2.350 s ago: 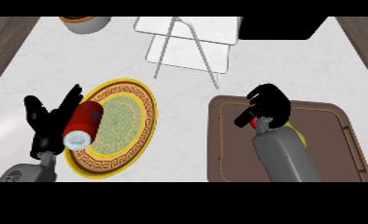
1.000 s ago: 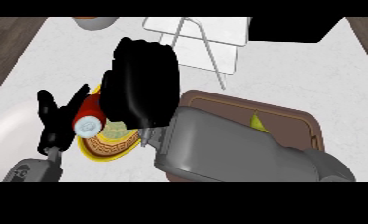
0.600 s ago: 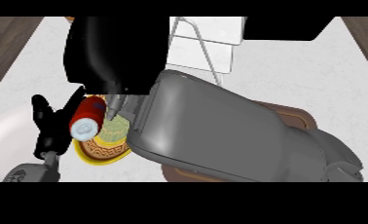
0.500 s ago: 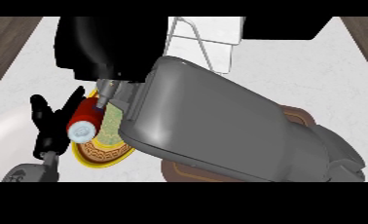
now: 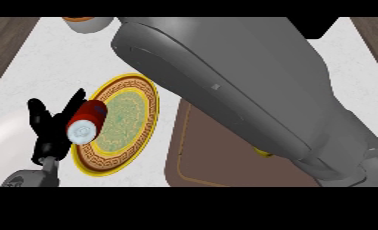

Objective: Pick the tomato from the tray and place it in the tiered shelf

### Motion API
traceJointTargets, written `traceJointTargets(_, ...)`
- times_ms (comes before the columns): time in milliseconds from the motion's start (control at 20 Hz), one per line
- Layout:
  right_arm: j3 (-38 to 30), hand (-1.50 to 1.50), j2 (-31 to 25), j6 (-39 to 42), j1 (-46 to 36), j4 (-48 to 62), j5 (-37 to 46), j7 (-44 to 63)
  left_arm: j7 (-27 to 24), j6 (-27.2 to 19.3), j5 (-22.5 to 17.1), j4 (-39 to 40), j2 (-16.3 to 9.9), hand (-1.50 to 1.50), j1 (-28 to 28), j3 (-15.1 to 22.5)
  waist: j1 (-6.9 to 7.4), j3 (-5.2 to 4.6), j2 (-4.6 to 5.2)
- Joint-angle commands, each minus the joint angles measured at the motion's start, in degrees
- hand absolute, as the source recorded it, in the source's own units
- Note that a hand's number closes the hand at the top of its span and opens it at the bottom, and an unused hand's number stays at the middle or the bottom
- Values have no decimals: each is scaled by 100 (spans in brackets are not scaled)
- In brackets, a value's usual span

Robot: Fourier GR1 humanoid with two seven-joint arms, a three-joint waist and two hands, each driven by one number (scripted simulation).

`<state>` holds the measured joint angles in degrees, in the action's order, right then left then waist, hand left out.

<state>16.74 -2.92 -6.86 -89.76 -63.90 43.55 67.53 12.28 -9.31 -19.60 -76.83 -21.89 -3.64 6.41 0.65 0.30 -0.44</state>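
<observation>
My right forearm [image 5: 244, 89] fills the middle of the head view, running from the lower right up to the top edge. Its hand lies beyond that edge and does not show. No tomato shows anywhere. The tiered shelf is hidden behind the forearm. The brown tray [image 5: 214, 166] lies at the lower middle, partly covered by the arm, with a small yellow piece [image 5: 262, 151] peeking out at the arm's edge. My left hand [image 5: 46, 126] rests open at the lower left, fingers up.
A yellow-rimmed patterned plate [image 5: 122, 124] lies left of the tray. A red can [image 5: 87, 121] lies on its left rim, right beside my left hand. An orange-and-white vessel [image 5: 88, 22] stands at the far left.
My right arm has swung further up and across; its black hand has gone out of the top of the view and the forearm now covers the shelf. The left hand has stayed put.
</observation>
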Motion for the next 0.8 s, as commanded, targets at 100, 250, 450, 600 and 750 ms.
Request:
traceJointTargets(100, -587, 150, -250, 183, -103, 889, -99, -80, 35, -35, 84, 156, 278, 0, 8, 143, -2, -38, 68)
traceJointTargets(250, -930, 150, -299, 630, -640, 1236, -323, -110, 192, 142, 12, -74, 201, 0, 138, 160, 49, -37, 48)
traceJointTargets(450, -817, 150, -262, 495, -366, 1593, -170, -660, -138, 297, 66, 224, 208, 0, 190, 33, 27, -39, 62)
traceJointTargets(600, -1011, 150, -459, 543, -291, 1941, -246, -1106, 44, 124, 181, 75, 342, 0, 125, 137, 33, -36, 69)
traceJointTargets(750, -932, 150, -425, 296, -205, 2246, -9, -1329, -3, 204, 150, 18, 368, 0, 145, 78, 66, -37, 72)
